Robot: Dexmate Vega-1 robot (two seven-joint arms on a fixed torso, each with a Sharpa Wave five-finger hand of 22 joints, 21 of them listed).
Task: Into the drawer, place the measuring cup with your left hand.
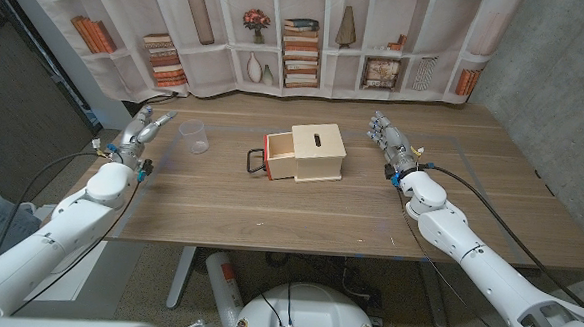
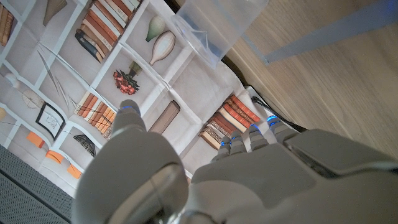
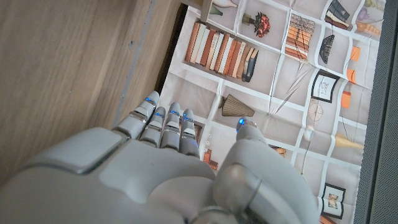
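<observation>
A clear plastic measuring cup (image 1: 193, 135) stands upright on the table's left part, and its rim and wall (image 2: 214, 26) show close ahead in the left wrist view. My left hand (image 1: 145, 131) is open just left of the cup, fingers stretched toward it, apart from it. A small light wooden box (image 1: 315, 153) sits at the table's middle with its drawer (image 1: 277, 155) pulled out to the left; the drawer has a red front edge and a black handle (image 1: 256, 162). My right hand (image 1: 391, 142) is open, right of the box, holding nothing.
A printed bookshelf backdrop (image 1: 299, 39) hangs behind the table's far edge. Black cables run along both forearms (image 1: 56, 176). Bare wood (image 1: 299, 214) lies in front of the box, between the arms.
</observation>
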